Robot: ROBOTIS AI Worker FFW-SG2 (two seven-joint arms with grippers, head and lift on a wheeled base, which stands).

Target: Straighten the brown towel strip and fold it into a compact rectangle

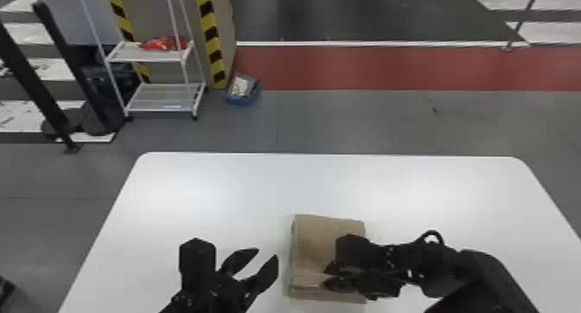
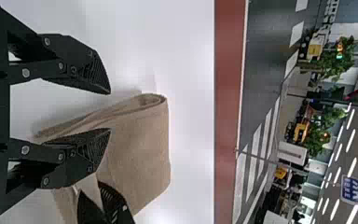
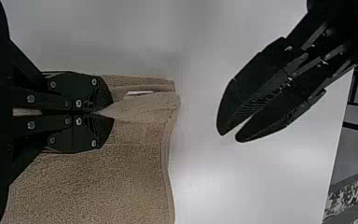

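Brown towel strip lies folded in layers, roughly rectangular, on the near part of the white table, between the two grippers. The right gripper, reaching in from the right over the towel's near portion, is closed on a pinch of it; in the right wrist view, cloth gathers between its fingertips, and a small gap shows between the layers just beyond. The left gripper is at the towel's left, its fingers parted with nothing between them. In the left wrist view, the layers meet in a rounded fold. Beyond the table's far left corner stands a white shelf cart.
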